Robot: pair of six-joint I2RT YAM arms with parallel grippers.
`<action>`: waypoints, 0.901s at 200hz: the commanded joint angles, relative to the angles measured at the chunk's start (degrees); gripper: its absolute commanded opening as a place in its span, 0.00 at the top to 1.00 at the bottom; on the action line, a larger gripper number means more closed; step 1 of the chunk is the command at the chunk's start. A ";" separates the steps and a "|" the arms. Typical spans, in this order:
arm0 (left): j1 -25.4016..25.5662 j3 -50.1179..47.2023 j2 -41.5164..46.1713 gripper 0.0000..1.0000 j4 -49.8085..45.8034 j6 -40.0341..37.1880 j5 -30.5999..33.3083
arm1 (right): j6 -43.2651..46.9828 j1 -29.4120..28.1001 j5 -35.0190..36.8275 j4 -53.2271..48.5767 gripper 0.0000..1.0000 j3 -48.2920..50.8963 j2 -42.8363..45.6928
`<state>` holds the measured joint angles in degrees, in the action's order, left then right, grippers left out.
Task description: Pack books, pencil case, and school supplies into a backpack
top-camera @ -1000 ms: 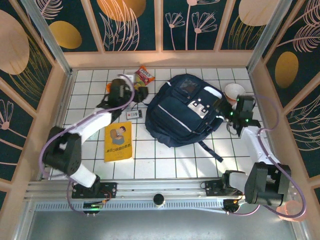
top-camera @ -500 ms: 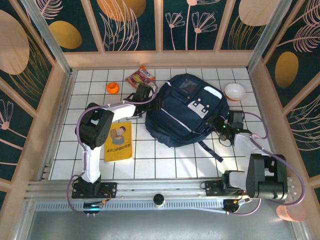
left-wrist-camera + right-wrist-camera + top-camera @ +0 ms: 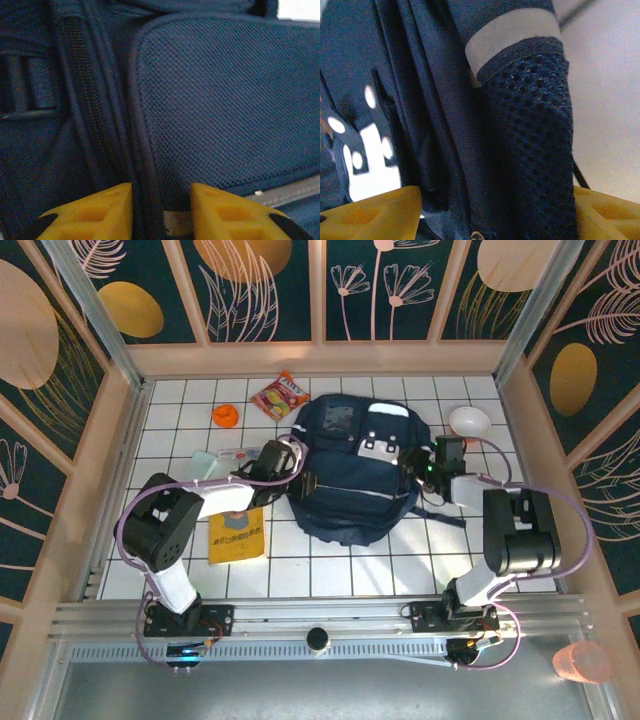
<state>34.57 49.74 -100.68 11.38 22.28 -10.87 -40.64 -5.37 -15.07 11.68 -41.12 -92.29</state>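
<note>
Two pincers on one backpack, book not yet in.
The backpack (image 3: 350, 490) lay front-up in the middle of the surface (image 3: 330, 565). The left pincer (image 3: 162, 212) was narrowed onto a piped seam on its left flank, and the right pincer (image 3: 497, 215) looked clasped wide around the mesh side pocket. The yellow book (image 3: 238, 532) lay near its left side. I feared the thin piping slipping free, or opposed pulls dragging the bag over the book.

white gridded tabletop (image 3: 330, 560). navy backpack (image 3: 350, 480) at centre. yellow book (image 3: 237, 533) lower left. snack packet (image 3: 280, 395) and orange round thing (image 3: 224, 415) upper left. pale bluish piece (image 3: 205, 462) mid left. white bowl (image 3: 468, 421) upper right.
</note>
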 commanded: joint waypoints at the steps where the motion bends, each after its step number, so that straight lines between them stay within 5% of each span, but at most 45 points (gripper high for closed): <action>1: 3.02 -1.67 0.64 0.67 1.69 0.75 -3.08 | 0.50 -1.68 -2.07 5.29 0.31 -5.32 -3.67; 39: 3.26 -1.00 5.04 0.53 1.32 0.04 -1.18 | 2.19 -1.42 0.85 2.81 0.29 -8.49 -4.19; 60: 3.27 0.05 10.74 0.43 -0.30 -3.87 0.73 | 4.60 -1.13 4.09 -2.26 0.20 -7.00 2.04; 87: 3.58 2.97 14.49 0.43 -3.53 -13.15 2.78 | 4.78 1.54 3.47 -7.56 0.17 -2.32 12.45; 116: 6.43 11.45 9.44 0.42 -13.46 -32.70 0.38 | 3.23 4.45 0.85 -12.52 0.17 2.44 21.97; 145: 11.25 17.56 0.32 0.33 -18.20 -51.44 -5.67 | -5.18 5.34 -9.48 -10.54 0.18 9.26 27.99; 180: 14.02 23.91 -8.36 0.30 -15.88 -55.24 -9.22 | -9.57 5.43 -9.95 -9.52 0.18 16.94 32.62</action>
<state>47.42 70.04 -104.71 -1.98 -23.40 -15.33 -45.08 -0.10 -21.43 2.48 -28.51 -62.26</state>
